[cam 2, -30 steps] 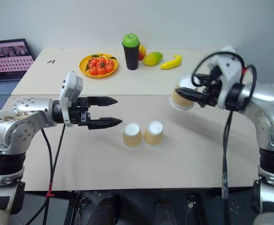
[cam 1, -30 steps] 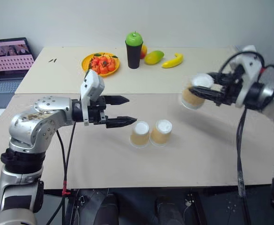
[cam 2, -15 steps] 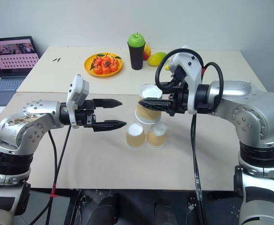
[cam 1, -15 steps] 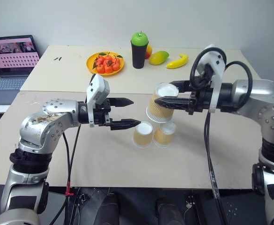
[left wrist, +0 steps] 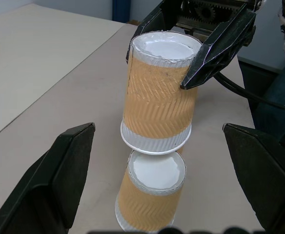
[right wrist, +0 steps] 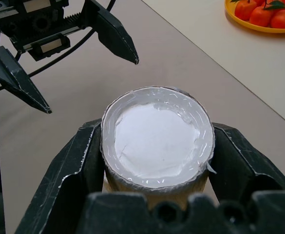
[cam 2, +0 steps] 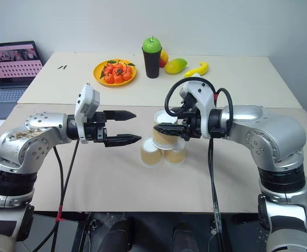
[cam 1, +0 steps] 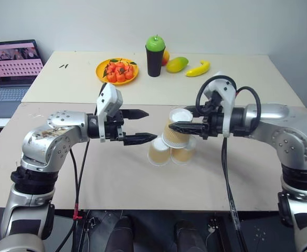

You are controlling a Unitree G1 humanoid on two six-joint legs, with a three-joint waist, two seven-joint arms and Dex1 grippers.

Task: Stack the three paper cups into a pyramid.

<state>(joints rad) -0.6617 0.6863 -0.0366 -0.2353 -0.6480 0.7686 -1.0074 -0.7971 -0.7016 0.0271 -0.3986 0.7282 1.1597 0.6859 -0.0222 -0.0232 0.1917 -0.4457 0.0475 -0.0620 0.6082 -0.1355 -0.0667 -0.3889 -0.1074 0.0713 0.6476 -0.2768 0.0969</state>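
Two cups (cam 1: pixel 170 152) stand side by side mid-frame on the desk (cam 1: pixel 143 189); the third cup (cam 1: pixel 177 128), clamped in the right fingers (cam 1: pixel 182 126), hovers just over them unreleased, left fingers (cam 1: pixel 145 138) apart.

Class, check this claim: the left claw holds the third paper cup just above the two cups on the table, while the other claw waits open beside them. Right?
Wrong arm: the right claw holds the third paper cup above the two cups; the left claw waits open, as the right eye view shows.
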